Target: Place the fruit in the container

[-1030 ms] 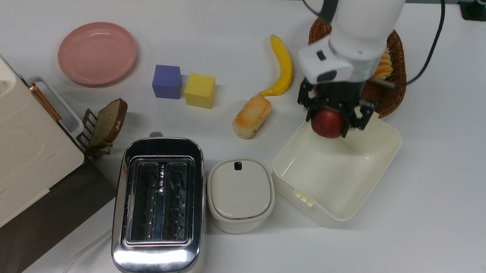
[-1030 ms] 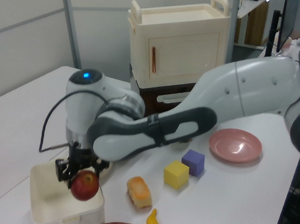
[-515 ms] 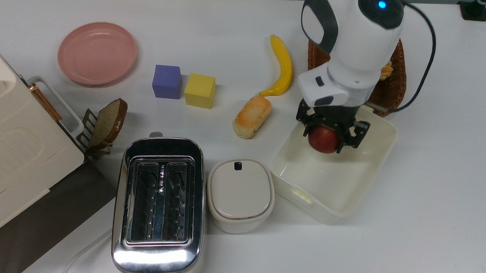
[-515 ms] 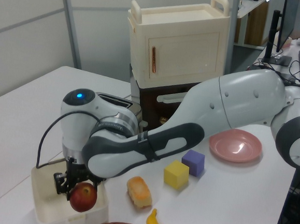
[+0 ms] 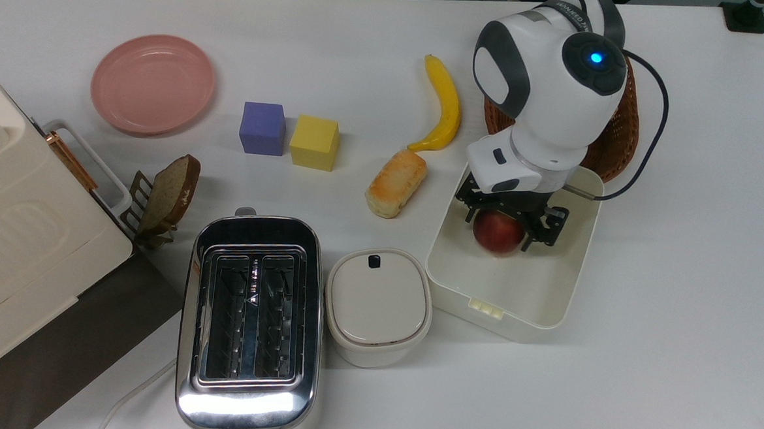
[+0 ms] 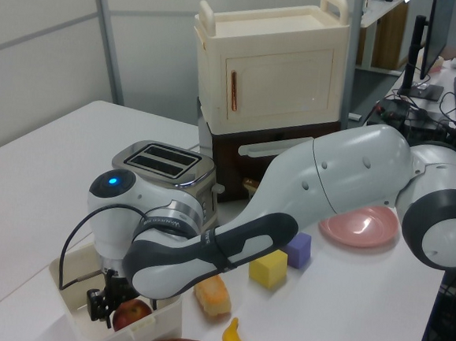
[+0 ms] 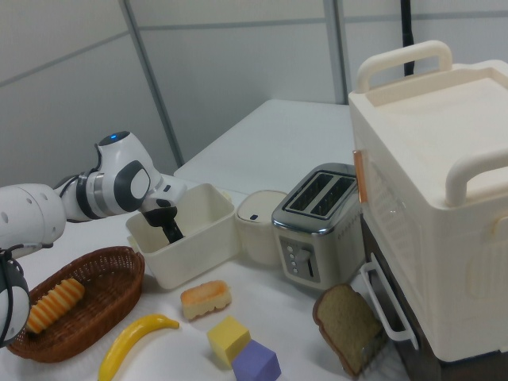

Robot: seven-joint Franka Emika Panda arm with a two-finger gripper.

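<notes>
The fruit (image 5: 499, 234), a dark-red apple, sits low inside the container (image 5: 576, 251), a cream-white squarish box with a latch tab on its near rim. My gripper (image 5: 503, 226) reaches down into the box from above and is opening around the fruit, one black finger on each side. In the left view the fruit (image 6: 132, 314) shows just above the container's (image 6: 156, 335) wall, with the gripper (image 6: 108, 303) around it. From the right view I see the gripper (image 7: 171, 229) down within the container (image 7: 198, 252), and the fruit is hidden behind the wall.
A wicker basket (image 5: 618, 145) stands behind the container. A banana (image 5: 445, 103) and a bread roll (image 5: 397, 182) lie at the top view's left of it. A lidded white pot (image 5: 377, 302) and a toaster (image 5: 249, 319) stand close by. Cubes and a pink plate (image 5: 153, 83) lie farther left.
My gripper has come down with the fruit from above the container's far rim to deep inside it. The container has turned and shifted slightly on the table.
</notes>
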